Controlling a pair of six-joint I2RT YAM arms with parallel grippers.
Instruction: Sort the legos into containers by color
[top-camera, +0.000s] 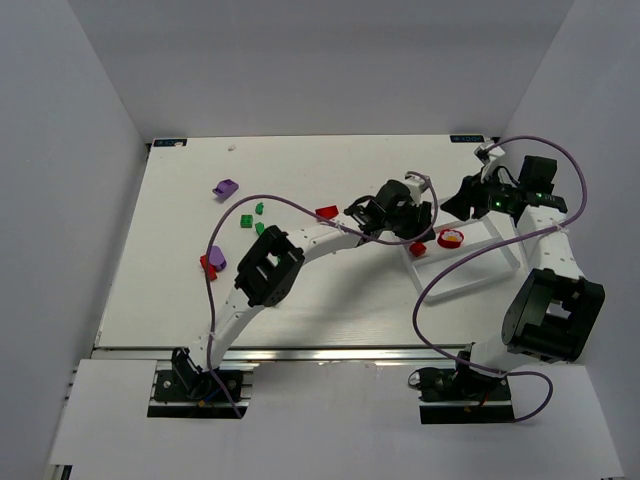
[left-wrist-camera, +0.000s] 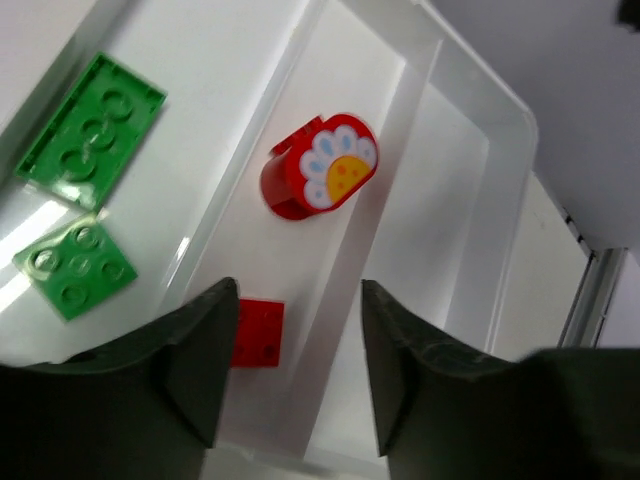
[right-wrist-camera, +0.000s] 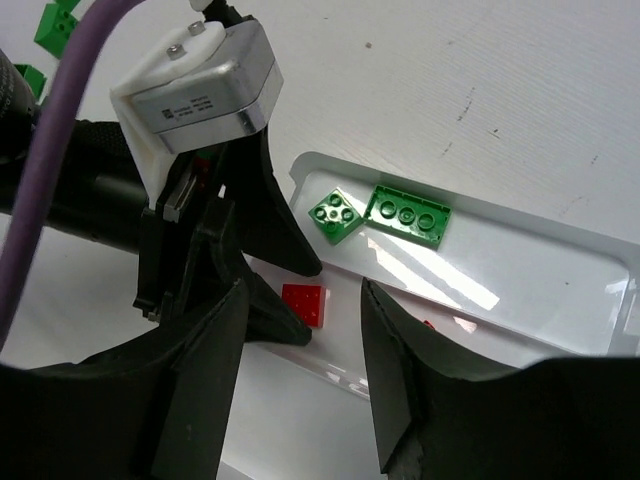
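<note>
My left gripper (left-wrist-camera: 298, 330) stands with its two dark fingers parted to a middling gap, nothing between them. My right gripper (right-wrist-camera: 302, 335) is likewise parted and bare.

Just under the left one, a small red square brick (left-wrist-camera: 258, 333) lies flat in the middle compartment of the white plastic tray (left-wrist-camera: 480, 120). Farther along that compartment sits a red round-ended brick (left-wrist-camera: 322, 165), its face printed with a yellow centre and white petals dotted blue. In the neighbouring compartment a small square green plate (left-wrist-camera: 75, 270) lies just beside a long green plate (left-wrist-camera: 90, 130).

The grey camera housing (right-wrist-camera: 200, 90) on my left wrist bears small print I cannot read.

Beyond the tray, loose on the white table (top-camera: 180, 300), lie a red brick (top-camera: 326, 212), three small green bricks (top-camera: 258, 208), a purple brick (top-camera: 225, 187), and a red and purple pair (top-camera: 210, 262) touching.
</note>
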